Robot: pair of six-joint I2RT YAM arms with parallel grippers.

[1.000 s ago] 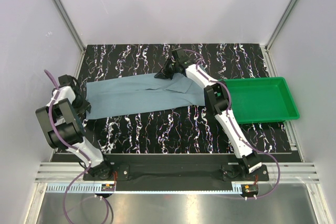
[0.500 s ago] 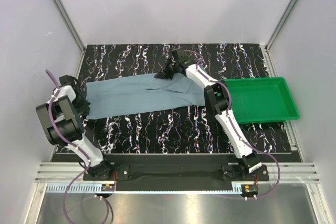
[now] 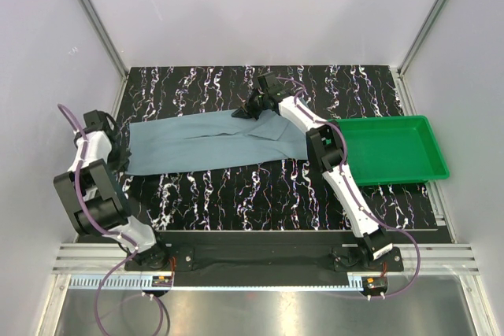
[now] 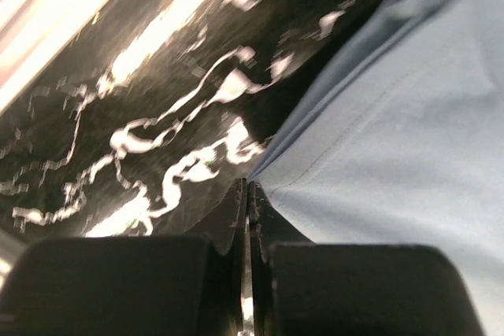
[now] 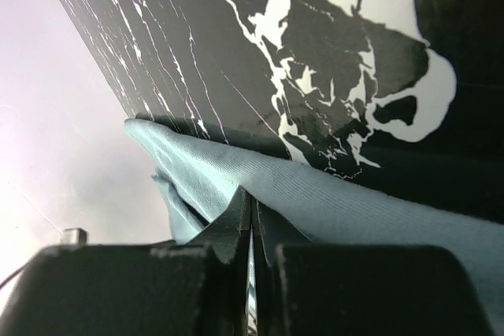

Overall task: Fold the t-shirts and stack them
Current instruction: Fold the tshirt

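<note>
Blue-grey t-shirt [image 3: 209,141] on the table [image 3: 236,186], outside the green tray [image 3: 390,151].

The right gripper [image 5: 250,208] fills the bottom middle, its two dark fingers pressed together with only a thin seam between them. Their tips pinch a rolled fold of the blue-grey t-shirt [image 5: 354,202]. From the gripper the cloth runs up-left to a rounded end and down-right out of view. Above the gripper lies the black, white-veined table [image 5: 236,37]. Left of the gripper stands a pale wall [image 5: 47,116].
</note>
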